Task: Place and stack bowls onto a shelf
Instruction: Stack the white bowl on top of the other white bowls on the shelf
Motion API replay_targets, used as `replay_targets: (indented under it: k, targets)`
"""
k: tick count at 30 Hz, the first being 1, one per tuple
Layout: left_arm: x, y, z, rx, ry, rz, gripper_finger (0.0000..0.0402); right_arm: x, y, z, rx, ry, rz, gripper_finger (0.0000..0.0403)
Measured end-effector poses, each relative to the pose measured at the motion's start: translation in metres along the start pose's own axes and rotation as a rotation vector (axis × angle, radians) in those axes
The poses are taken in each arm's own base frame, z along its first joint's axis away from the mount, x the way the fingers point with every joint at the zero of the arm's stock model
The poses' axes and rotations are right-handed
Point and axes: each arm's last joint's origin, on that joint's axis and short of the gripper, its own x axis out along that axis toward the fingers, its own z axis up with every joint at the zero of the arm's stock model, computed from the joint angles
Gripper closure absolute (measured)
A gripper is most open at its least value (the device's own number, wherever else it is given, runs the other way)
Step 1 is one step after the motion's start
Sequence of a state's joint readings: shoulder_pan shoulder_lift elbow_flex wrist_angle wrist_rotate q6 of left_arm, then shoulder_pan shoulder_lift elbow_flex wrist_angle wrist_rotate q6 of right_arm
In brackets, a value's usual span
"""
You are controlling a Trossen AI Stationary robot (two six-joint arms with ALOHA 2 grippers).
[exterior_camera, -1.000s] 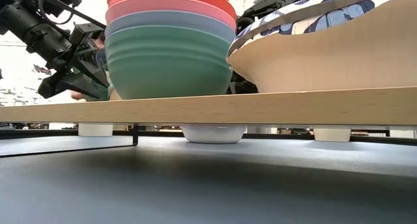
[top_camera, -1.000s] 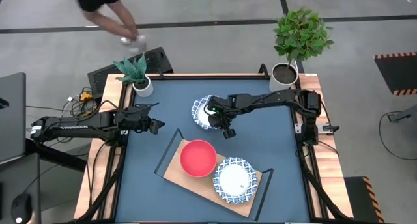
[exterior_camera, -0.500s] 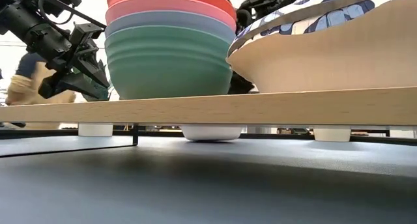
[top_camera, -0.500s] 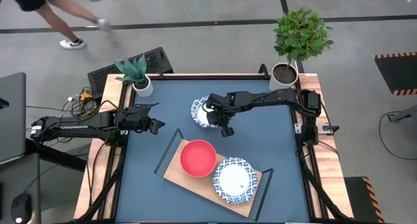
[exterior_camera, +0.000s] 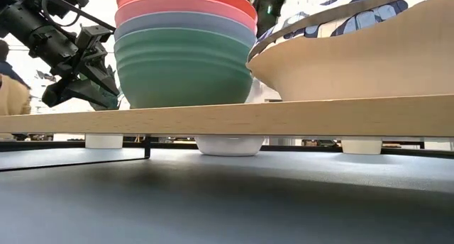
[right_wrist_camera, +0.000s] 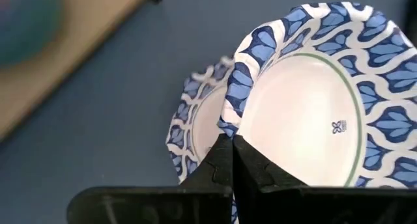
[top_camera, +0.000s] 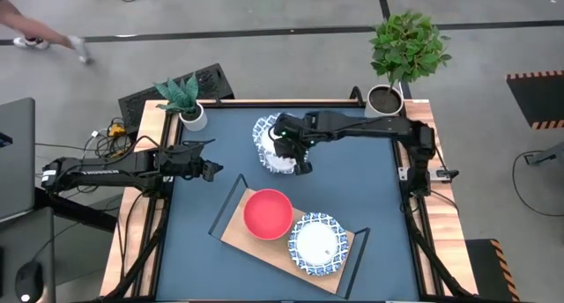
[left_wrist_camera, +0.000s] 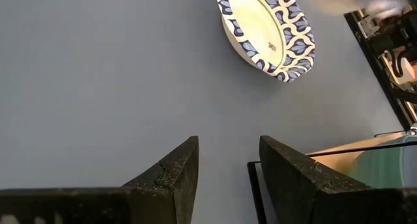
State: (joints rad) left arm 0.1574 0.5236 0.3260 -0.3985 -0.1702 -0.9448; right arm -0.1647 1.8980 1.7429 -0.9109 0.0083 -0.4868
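Observation:
A white bowl with a blue patterned rim (top_camera: 269,140) (left_wrist_camera: 267,28) is held above the dark blue table beyond the shelf, with my right gripper (top_camera: 295,158) (right_wrist_camera: 231,152) shut on its rim. A second patterned rim (right_wrist_camera: 186,129) shows just behind it. The second bowl's white foot (exterior_camera: 228,145) is on the table. The light-wood shelf (top_camera: 263,250) (exterior_camera: 284,116) carries the pink-red bowl (top_camera: 267,213) stacked over the teal-green bowl (exterior_camera: 181,67). Beside them is another white and blue bowl (top_camera: 317,243). My left gripper (top_camera: 214,171) (left_wrist_camera: 228,155) waits open above the table's left part. My right gripper pinches the bowl's patterned rim (right_wrist_camera: 229,120) between its two fingers, one on the inside and one on the outside. The bowl looks tipped up toward the wrist camera. Its lower side is hidden from that view.
Two white plant pots stand at the table's far edge, one on the left (top_camera: 192,116) and one on the right (top_camera: 385,99). Black frame ends (top_camera: 231,202) rise at the shelf's sides. A person's leg (top_camera: 35,34) shows on the floor beyond the table.
My right gripper closed on the rim of the white and blue bowl and rose with it. The bowl was lifted off the bowl beneath it. The person behind the table walked off to the left.

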Motion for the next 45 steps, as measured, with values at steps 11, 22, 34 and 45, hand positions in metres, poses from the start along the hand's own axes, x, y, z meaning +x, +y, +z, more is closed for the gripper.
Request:
replay_targets:
  k: [11, 22, 34, 45]
  targets:
    - [0.0, 0.0, 0.0, 0.01, -0.009, 0.006, 0.0255, -0.133, 0.047, 0.03, 0.006, -0.108, -0.186, 0.0387]
    - [0.0, 0.0, 0.001, 0.005, -0.014, 0.005, 0.0255, -0.221, 0.166, 0.017, 0.186, -0.306, -0.082, 0.0387]
    - [0.0, 0.0, 0.0, 0.008, -0.012, 0.006, 0.0255, -0.216, 0.297, 0.011, 0.212, -0.291, 0.032, 0.0387]
    - [0.0, 0.0, 0.0, 0.009, -0.008, 0.011, 0.0255, -0.154, 0.341, 0.025, 0.162, -0.149, -0.012, 0.0384]
